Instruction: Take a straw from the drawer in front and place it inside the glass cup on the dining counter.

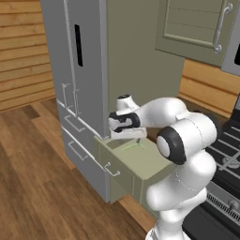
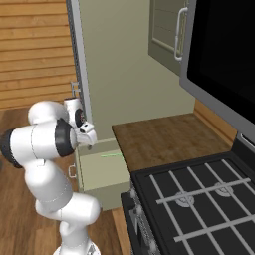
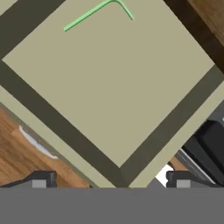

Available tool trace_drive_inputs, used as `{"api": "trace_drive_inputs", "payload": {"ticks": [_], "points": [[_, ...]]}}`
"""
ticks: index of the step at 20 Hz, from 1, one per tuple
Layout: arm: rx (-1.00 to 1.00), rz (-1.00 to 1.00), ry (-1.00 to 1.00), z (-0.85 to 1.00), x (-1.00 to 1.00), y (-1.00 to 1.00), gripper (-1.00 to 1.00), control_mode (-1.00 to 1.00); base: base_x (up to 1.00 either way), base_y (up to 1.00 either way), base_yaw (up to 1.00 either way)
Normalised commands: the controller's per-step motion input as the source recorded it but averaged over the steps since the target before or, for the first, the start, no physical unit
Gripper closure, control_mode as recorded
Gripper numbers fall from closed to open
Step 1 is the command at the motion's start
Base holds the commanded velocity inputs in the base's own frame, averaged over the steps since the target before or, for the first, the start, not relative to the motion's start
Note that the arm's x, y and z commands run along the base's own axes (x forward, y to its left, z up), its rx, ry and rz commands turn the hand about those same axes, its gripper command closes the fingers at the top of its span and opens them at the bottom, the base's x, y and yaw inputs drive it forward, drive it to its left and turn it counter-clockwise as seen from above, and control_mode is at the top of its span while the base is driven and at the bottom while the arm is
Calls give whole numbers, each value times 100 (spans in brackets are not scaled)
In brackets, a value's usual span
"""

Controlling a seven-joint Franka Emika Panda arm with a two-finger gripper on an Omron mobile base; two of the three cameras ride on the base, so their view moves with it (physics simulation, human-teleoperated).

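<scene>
- One thin light-green straw (image 3: 94, 12), bent at one end, lies flat on the floor of the sage-green box drawer (image 3: 113, 87), pulled out beside the grey fridge (image 1: 79, 70); likely stored loose, so it rests near a far corner
- White arm's two-finger hand (image 3: 109, 179) hovers over the drawer, released and empty, fingers spread wide; seemingly lining up a pinch
- Drawer interior matte, smooth; small silver bar handle (image 1: 111, 169) on its front
</scene>
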Motion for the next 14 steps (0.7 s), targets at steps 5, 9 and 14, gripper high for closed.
{"api": "trace_drive_inputs", "payload": {"ticks": [5,9,14], "points": [[4,0,-1,-43,0,-5,-100,-100,0,0,0],[16,0,0,-23,7,-15,-100,-100,0,0,0],[17,0,2,-15,23,-9,-100,-100,0,0,0]]}}
